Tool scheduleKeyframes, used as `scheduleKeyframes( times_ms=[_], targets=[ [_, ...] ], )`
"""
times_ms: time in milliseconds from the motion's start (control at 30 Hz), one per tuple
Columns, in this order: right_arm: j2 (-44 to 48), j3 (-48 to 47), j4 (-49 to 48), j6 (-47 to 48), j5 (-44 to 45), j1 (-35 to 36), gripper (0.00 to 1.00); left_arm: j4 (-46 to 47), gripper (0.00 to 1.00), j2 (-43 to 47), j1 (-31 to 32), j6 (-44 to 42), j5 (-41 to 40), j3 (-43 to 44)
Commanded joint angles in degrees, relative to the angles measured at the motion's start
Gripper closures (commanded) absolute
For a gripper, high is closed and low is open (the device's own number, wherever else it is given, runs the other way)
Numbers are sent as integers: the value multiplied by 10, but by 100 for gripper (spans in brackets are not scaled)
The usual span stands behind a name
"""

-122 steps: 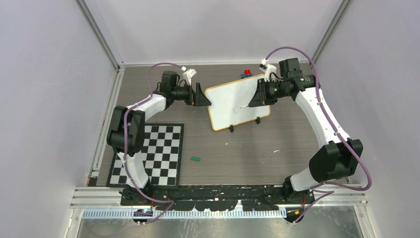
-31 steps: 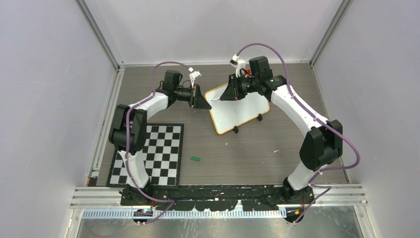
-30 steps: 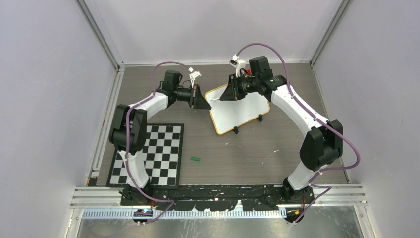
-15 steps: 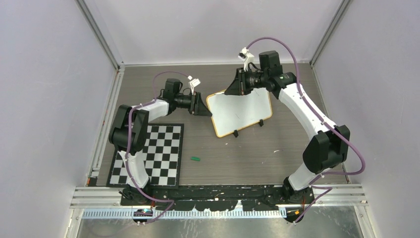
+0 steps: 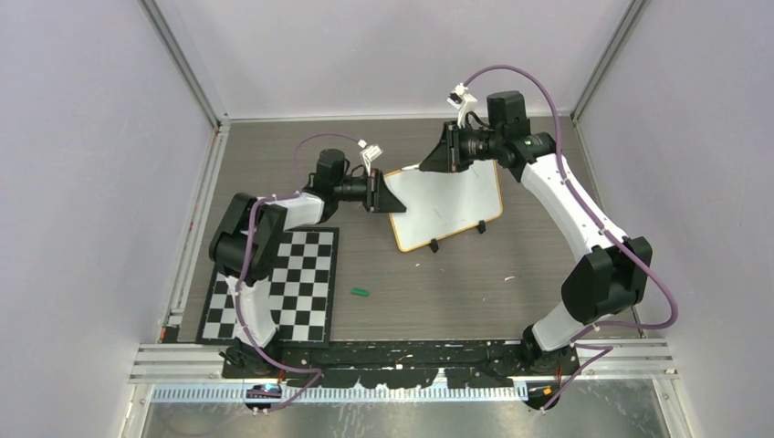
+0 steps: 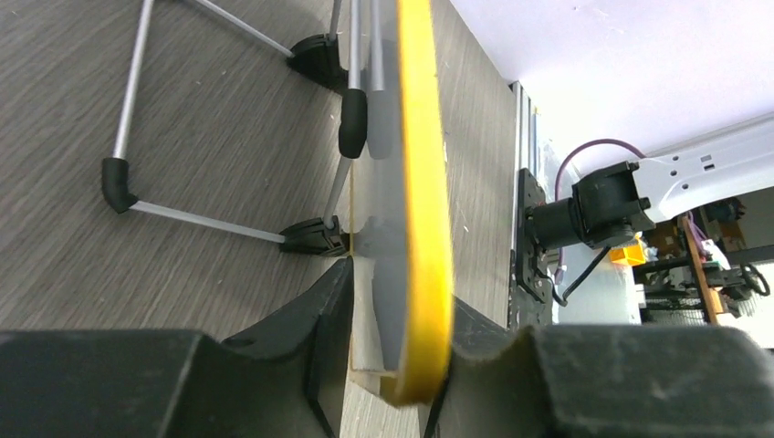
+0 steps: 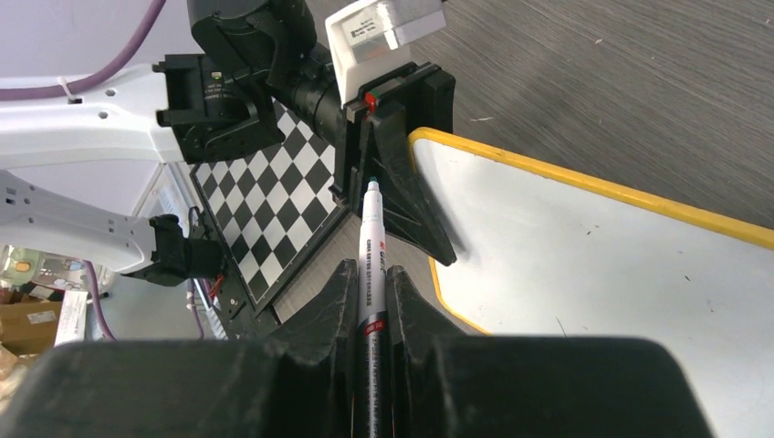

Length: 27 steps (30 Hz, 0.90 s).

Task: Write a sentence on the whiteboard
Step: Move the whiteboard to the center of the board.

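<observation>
Left gripper (image 6: 399, 297) clamps the seemingly light, stiff, tip-prone whiteboard (image 5: 452, 201) by its frame edge, while right gripper (image 7: 370, 272) pinches a marker (image 7: 372, 228).

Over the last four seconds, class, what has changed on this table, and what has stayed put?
The right tool, shut on the marker, swung from the right half of the whiteboard to its far left corner. The left tool slid nearer along the board's left edge and now clamps it. The checkerboard mat and small green piece stayed.
</observation>
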State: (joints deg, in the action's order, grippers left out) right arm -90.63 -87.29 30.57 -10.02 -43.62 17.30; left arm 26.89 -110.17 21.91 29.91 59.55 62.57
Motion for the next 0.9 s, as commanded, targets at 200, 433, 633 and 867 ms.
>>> scheduleKeyframes(
  times_ms=[200, 433, 633, 867],
  targets=[
    [27, -12, 2, 4, -10, -2, 100, -101, 100, -37, 6, -82, 33, 81],
    [31, -8, 6, 6, -10, -2, 100, -235, 100, -61, 7, -163, 63, 152],
    [32, -2, 7, 8, 12, -2, 100, -250, 59, -23, 7, -149, 16, 135],
    [32, 23, -17, 2, 74, 8, 100, -181, 56, 50, -7, -125, -21, 50]
  ],
)
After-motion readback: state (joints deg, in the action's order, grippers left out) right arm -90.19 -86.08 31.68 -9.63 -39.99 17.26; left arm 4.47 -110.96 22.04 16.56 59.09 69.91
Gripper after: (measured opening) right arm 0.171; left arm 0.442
